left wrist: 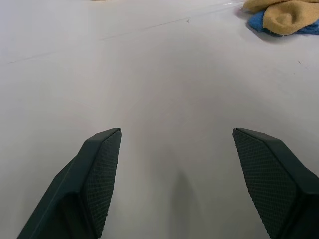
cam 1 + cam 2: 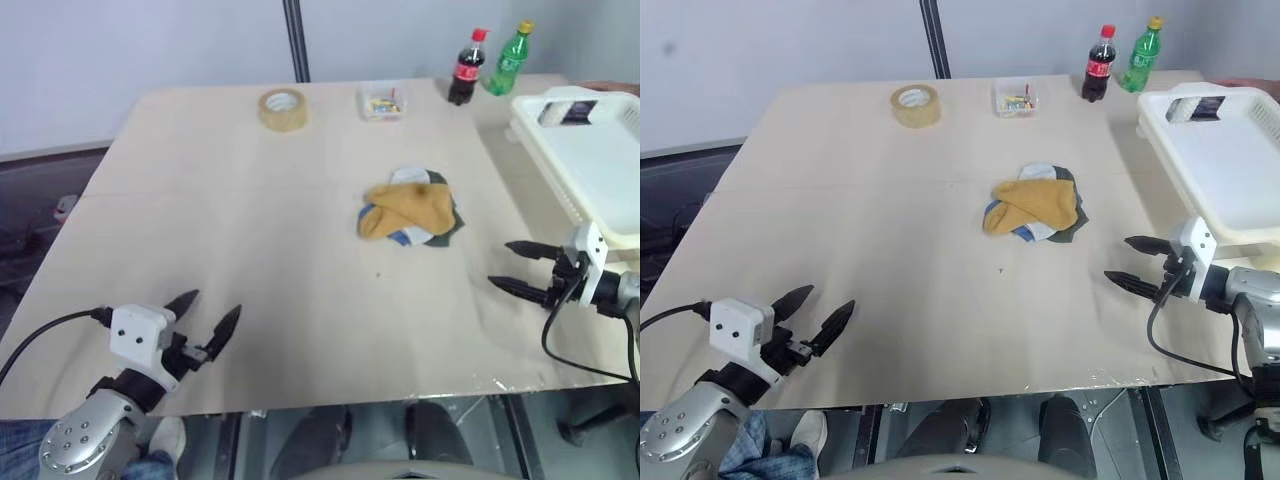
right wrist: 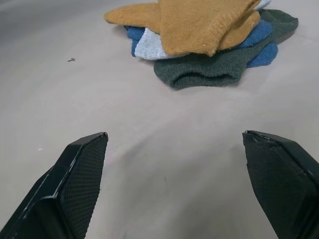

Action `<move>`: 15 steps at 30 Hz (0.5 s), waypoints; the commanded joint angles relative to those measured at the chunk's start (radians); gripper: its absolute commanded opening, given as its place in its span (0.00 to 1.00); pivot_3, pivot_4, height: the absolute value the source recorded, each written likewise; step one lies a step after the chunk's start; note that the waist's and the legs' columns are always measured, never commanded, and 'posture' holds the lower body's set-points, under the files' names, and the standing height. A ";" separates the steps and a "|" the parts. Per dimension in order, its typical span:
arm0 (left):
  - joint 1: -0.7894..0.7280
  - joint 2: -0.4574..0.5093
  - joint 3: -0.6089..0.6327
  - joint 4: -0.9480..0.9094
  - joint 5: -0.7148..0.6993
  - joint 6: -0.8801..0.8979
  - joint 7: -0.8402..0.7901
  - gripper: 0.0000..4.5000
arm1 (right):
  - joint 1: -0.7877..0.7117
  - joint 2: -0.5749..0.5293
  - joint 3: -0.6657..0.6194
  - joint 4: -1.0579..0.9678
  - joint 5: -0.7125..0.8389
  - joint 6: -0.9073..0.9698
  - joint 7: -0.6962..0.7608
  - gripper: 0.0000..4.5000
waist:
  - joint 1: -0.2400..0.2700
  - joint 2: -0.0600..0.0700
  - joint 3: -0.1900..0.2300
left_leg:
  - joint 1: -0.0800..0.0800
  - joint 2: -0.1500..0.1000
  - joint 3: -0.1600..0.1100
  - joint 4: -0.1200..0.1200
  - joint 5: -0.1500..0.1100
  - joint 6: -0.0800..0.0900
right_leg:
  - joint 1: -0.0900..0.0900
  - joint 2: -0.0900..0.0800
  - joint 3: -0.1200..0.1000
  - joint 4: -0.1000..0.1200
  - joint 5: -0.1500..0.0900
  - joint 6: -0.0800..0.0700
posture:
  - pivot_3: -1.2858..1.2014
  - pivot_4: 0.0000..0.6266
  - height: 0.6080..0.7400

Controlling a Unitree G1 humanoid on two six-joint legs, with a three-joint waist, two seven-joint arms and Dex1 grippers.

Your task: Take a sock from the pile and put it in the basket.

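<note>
Reaching comes first here — the right gripper (image 2: 510,266) hovers near the table's (image 2: 250,250) right edge, fingers spread wide and holding nothing, pointed toward the pile (image 2: 412,212). The best move, I'd judge, is to come in low and pinch the sock (image 3: 194,22) by its top fold, so the grey, blue and green ones beneath stay put. That sock lies on top of the pile, mid-table, well apart from those fingers. The left gripper (image 2: 205,318) waits partly open and empty at the near edge. The basket (image 2: 1230,160) sits just beyond the right arm — a short carry.
</note>
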 commanded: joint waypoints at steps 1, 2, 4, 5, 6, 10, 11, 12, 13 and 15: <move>-0.009 0.001 0.013 -0.034 -0.023 -0.026 -0.006 0.85 | 0.022 -0.009 -0.052 -0.038 0.018 -0.036 -0.005 1.00 | 0.000 0.000 0.000 | 0.000 0.000 0.000 0.000 0.000 0.000 | 0.000 0.000 0.000 0.000 0.000 0.000 | 0.52 0.24 1.00; -0.018 0.000 0.008 -0.029 -0.025 -0.027 -0.007 0.85 | 0.033 -0.006 -0.061 -0.045 0.020 -0.041 -0.013 1.00 | 0.003 0.000 0.000 | 0.000 0.000 0.000 0.000 0.000 0.000 | 0.000 0.000 0.000 0.000 0.000 0.000 | 0.52 0.24 1.00; -0.028 0.002 0.004 -0.022 -0.025 -0.026 -0.010 0.85 | 0.045 -0.002 -0.070 -0.052 0.021 -0.048 -0.023 1.00 | 0.006 0.000 0.000 | 0.000 0.000 0.000 0.000 0.000 0.000 | 0.000 0.000 0.000 0.000 0.000 0.000 | 0.52 0.24 1.00; -0.031 0.003 0.004 -0.019 -0.024 -0.026 -0.011 0.85 | 0.046 -0.002 -0.070 -0.054 0.021 -0.049 -0.025 1.00 | 0.006 0.000 0.000 | 0.000 0.000 0.000 0.000 0.000 0.000 | 0.000 0.000 0.000 0.000 0.000 0.000 | 0.52 0.24 1.00; -0.034 0.003 0.001 -0.015 -0.020 -0.029 -0.012 0.85 | 0.047 -0.001 -0.071 -0.056 0.022 -0.051 -0.029 1.00 | 0.005 0.000 0.000 | 0.000 0.000 0.000 0.000 0.000 0.000 | 0.000 0.000 0.000 0.000 0.000 0.000 | 0.52 0.24 1.00; -0.042 0.000 -0.006 -0.007 -0.013 -0.034 -0.011 0.85 | 0.048 0.001 -0.070 -0.061 0.025 -0.050 -0.037 1.00 | 0.000 0.000 0.000 | 0.000 0.000 0.000 0.000 0.000 0.000 | 0.000 0.000 0.000 0.000 0.000 0.000 | 0.52 0.24 1.00; -0.043 -0.001 -0.008 -0.005 -0.012 -0.035 -0.011 0.85 | 0.047 0.001 -0.069 -0.061 0.026 -0.049 -0.037 1.00 | 0.000 0.000 0.000 | 0.000 0.000 0.000 0.000 0.000 0.000 | 0.000 0.000 0.000 0.000 0.000 0.000 | 0.52 0.24 1.00; -0.044 -0.001 -0.009 -0.004 -0.011 -0.036 -0.011 0.85 | 0.046 0.001 -0.068 -0.061 0.027 -0.049 -0.038 1.00 | 0.000 0.000 0.000 | 0.000 0.000 0.000 0.000 0.000 0.000 | 0.000 0.000 0.000 0.000 0.000 0.000 | 0.52 0.24 1.00; -0.044 -0.001 -0.009 -0.002 -0.011 -0.038 -0.011 0.85 | 0.045 0.001 -0.068 -0.059 0.028 -0.050 -0.038 1.00 | 0.000 0.000 0.000 | 0.000 0.000 0.000 0.000 0.000 0.000 | 0.000 0.000 0.000 0.000 0.000 0.000 | 0.52 0.24 1.00; -0.042 -0.001 -0.010 0.002 -0.011 -0.042 -0.013 0.85 | 0.043 0.001 -0.066 -0.053 0.028 -0.056 -0.037 1.00 | 0.000 0.000 0.000 | 0.000 0.000 0.000 0.000 0.000 0.000 | 0.000 0.000 0.000 0.000 0.000 0.000 | 0.52 0.24 1.00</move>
